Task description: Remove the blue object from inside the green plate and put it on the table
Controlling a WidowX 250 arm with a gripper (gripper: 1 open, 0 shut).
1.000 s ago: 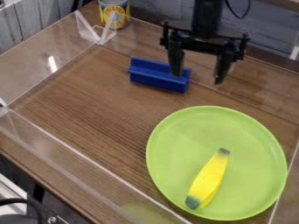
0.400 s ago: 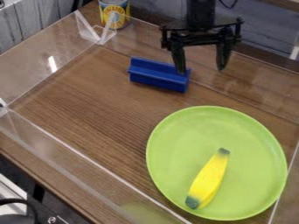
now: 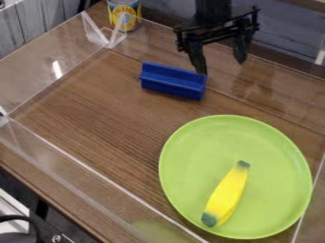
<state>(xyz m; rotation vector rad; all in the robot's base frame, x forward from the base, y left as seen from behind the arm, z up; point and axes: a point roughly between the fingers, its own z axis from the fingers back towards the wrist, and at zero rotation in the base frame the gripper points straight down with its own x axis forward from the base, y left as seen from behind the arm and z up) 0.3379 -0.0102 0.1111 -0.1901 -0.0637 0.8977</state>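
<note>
A blue rectangular block (image 3: 173,80) lies flat on the brown wood-grain table (image 3: 102,114), left of and behind the green plate (image 3: 203,152). The plate holds only a yellow banana (image 3: 227,194). My black gripper (image 3: 219,52) hangs just behind and to the right of the block, pointing down. Its two fingers stand wide apart and nothing is between them. Its left fingertip (image 3: 200,65) is close above the block's right end.
Low clear acrylic walls (image 3: 51,66) ring the tabletop. A yellow can (image 3: 124,14) stands at the back left beyond the wall. Bare wood lies left of the block and in front of it.
The open gripper has moved up and back in the picture, away from the plate, and has rolled about its own axis. The block, plate and banana have stayed put.
</note>
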